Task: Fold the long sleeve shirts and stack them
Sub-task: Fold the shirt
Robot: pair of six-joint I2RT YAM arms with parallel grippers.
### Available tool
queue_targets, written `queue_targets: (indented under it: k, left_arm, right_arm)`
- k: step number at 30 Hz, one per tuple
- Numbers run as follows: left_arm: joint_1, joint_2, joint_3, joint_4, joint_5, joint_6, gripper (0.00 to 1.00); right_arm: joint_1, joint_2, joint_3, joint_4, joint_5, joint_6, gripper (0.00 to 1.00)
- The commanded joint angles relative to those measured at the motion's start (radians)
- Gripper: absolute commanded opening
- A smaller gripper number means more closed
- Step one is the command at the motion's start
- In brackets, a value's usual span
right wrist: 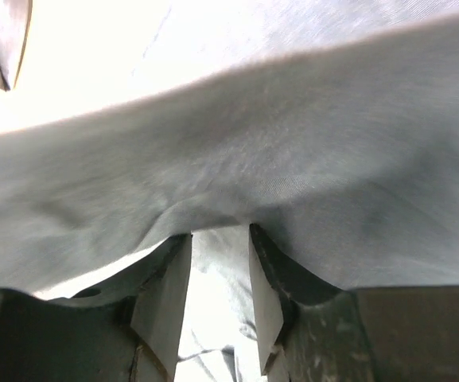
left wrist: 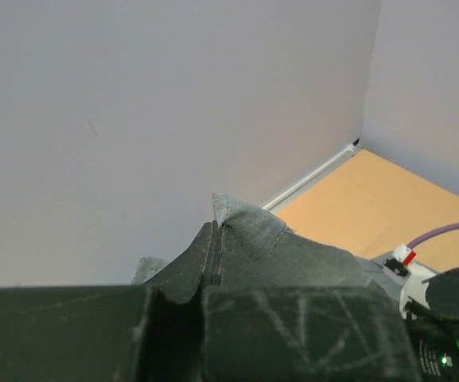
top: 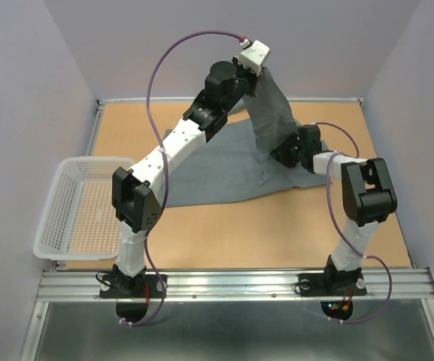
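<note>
You have the shirt [top: 217, 169] spread on the far half of the table [top: 277, 226], with the basket [top: 55, 226] at the table's left edge, beside your left arm and well apart from the cloth. Your left gripper [top: 259, 77] is high above the far middle, and a strip of the shirt runs up to it from the right part of the spread. Your right gripper [top: 283, 148] sits low just right of that strip, with cloth stretched across its fingertips.

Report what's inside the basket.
Only the basket's bare mesh floor shows, nothing on it. The left arm covers its right edge, so that strip cannot be seen.
</note>
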Motion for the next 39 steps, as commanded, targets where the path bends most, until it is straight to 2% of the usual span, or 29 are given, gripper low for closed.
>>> queue_targets:
  k: [1, 8, 12, 21, 29, 36, 39]
  left_arm:
    - [-0.013, -0.093, -0.076, 0.098, 0.042, 0.007, 0.00]
    - [-0.032, -0.114, -0.143, 0.111, 0.062, 0.014, 0.00]
    - [-0.033, -0.117, -0.153, 0.115, 0.061, 0.022, 0.00]
    - [-0.035, -0.127, -0.155, 0.117, 0.059, 0.028, 0.00]
    - [-0.035, -0.150, -0.189, 0.120, 0.062, 0.036, 0.00]
    - [-0.035, -0.173, -0.204, 0.120, 0.082, 0.037, 0.00]
    - [-0.036, -0.182, -0.210, 0.118, 0.092, 0.037, 0.00]
  right_arm:
    - [-0.016, -0.101, -0.055, 0.034, 0.025, -0.018, 0.42]
    - [-0.024, -0.261, -0.142, -0.080, 0.082, -0.127, 0.45]
    - [-0.071, -0.361, -0.201, -0.153, 0.113, -0.153, 0.45]
    - [-0.244, -0.396, -0.363, -0.157, 0.068, -0.070, 0.44]
    - [-0.375, -0.362, -0.402, -0.158, 0.082, -0.029, 0.44]
    - [-0.375, -0.407, -0.394, -0.178, 0.108, -0.030, 0.44]
    - [-0.375, -0.437, -0.363, -0.178, 0.056, -0.053, 0.43]
